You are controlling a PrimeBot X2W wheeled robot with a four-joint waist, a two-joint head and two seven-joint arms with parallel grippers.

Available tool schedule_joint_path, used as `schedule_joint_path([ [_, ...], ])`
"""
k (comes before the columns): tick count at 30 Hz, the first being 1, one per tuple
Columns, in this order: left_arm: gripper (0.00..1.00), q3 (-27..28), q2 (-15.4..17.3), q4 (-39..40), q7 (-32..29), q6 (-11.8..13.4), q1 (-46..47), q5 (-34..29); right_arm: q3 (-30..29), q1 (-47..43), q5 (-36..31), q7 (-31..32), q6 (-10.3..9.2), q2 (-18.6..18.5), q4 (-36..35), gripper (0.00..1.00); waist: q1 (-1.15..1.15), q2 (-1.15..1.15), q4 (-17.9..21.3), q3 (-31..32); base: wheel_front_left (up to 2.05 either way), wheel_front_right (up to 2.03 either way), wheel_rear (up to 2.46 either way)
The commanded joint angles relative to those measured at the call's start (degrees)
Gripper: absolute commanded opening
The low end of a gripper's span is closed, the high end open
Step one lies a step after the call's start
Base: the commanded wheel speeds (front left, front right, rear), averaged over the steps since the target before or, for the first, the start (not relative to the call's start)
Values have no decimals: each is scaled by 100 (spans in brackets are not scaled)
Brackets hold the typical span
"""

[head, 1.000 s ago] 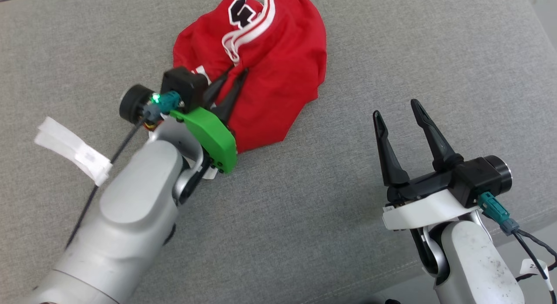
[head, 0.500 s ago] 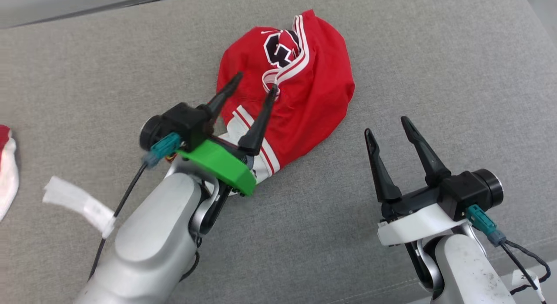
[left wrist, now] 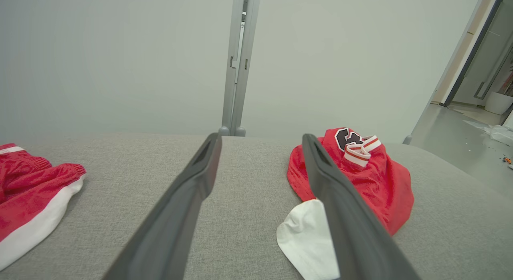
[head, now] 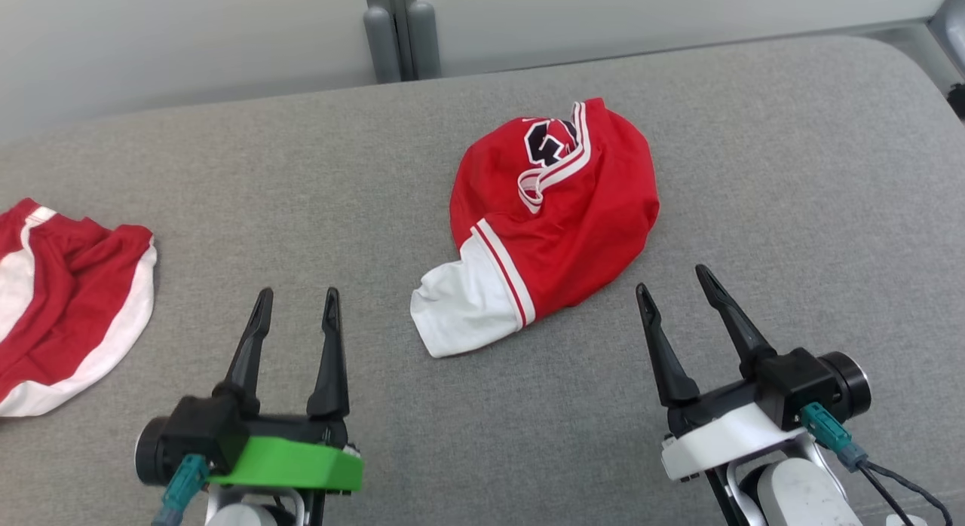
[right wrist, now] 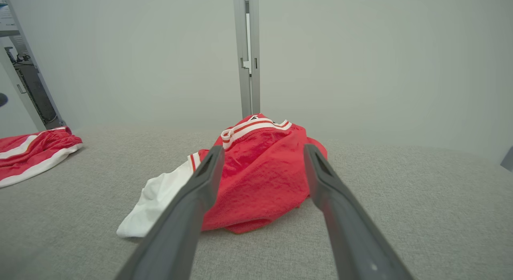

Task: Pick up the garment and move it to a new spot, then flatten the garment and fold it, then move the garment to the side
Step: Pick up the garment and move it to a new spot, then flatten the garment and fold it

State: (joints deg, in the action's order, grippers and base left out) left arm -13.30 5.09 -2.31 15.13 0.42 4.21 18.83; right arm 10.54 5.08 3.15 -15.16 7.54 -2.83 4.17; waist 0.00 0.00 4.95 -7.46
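Left gripper [head: 298,294], carried on a green mount [head: 294,466], hangs over the near edge of the grey cushion [head: 301,172], on the cushion's left half. Its two dark fingers [head: 332,360] stand apart with bare cushion fabric between them.

Right gripper [head: 671,279], carried on a white mount [head: 716,439], hangs over the same near edge on the cushion's right half. Its fingers are likewise spread and hold no cloth.

The red jersey [head: 573,232] lies crumpled in a rounded heap on the cushion, a little right of the cushion's middle and closer to its far edge than to its near one. A white-and-red striped trim [head: 554,172] curls across the top of the heap, and beside it a black number patch [head: 543,142] is partly lost in a fold. A white panel [head: 460,315], edged by red stripes, spills out of the heap toward the cushion's near edge.

Both grippers stand clear of the jersey. In the right wrist view the heap lies beyond the fingertips, seen between and past the fingers.

Red shorts [head: 68,285] with white bands lie bunched at the cushion's left edge, well apart from the jersey. A grey post [head: 396,29] rises just behind the cushion's far edge, against a pale wall [head: 188,44].
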Motion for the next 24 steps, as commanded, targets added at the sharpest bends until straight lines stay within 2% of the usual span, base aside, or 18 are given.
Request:
schedule_joint_path([
  [1, 100, 144, -74, 100, 2, -48, -275, -179, -25, -148, -29, 1, -10, -11, 24, 100, 0, 0, -288, 427, 0, 0, 0],
  [9, 100, 524, -211, 528, 2, -43, -1144, -863, -125, -454, -2, 1, -10, -12, 51, 100, 0, 0, -258, 801, 0, 0, 0],
  [13, 100, 483, -218, 598, 3, 67, -1364, -921, -211, -583, -26, 1, -10, -11, 31, 100, 0, 0, -255, 904, 0, 0, 0],
  [24, 100, 351, -216, 418, 3, 92, -1511, -1191, -233, -775, -64, 1, -10, -10, 31, 100, 0, 0, -296, 1015, 0, 0, 0],
])
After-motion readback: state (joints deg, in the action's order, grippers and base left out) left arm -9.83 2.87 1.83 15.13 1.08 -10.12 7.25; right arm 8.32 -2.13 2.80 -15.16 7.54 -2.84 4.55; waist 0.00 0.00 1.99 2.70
